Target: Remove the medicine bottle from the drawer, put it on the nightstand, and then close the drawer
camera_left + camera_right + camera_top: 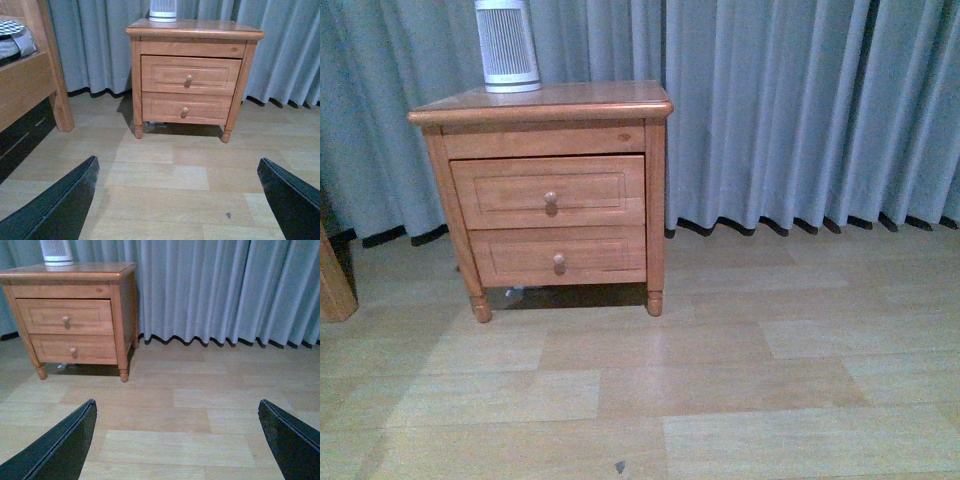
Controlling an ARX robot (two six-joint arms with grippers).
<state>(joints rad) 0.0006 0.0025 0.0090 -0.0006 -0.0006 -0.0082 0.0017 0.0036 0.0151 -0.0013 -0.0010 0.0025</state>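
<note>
The orange-brown nightstand (545,103) stands against the curtain, left of centre in the front view. Its taller upper drawer (548,190) with a round knob (551,198) sits pushed in, perhaps a sliver proud of the frame. The medicine bottle is hidden. Both wrist views show the nightstand (195,30) (67,274) and the drawer (189,75) (65,316) from well back. My left gripper (180,200) and right gripper (177,440) hang open over bare floor, far from the nightstand, with nothing between their fingers. Neither arm shows in the front view.
A white ribbed tower appliance (507,45) stands on the nightstand's top at the back left. A shorter lower drawer (558,256) sits below the upper one. A wooden bed frame (30,85) is to the left. Grey curtains (800,110) hang behind, above pale wood flooring (700,380).
</note>
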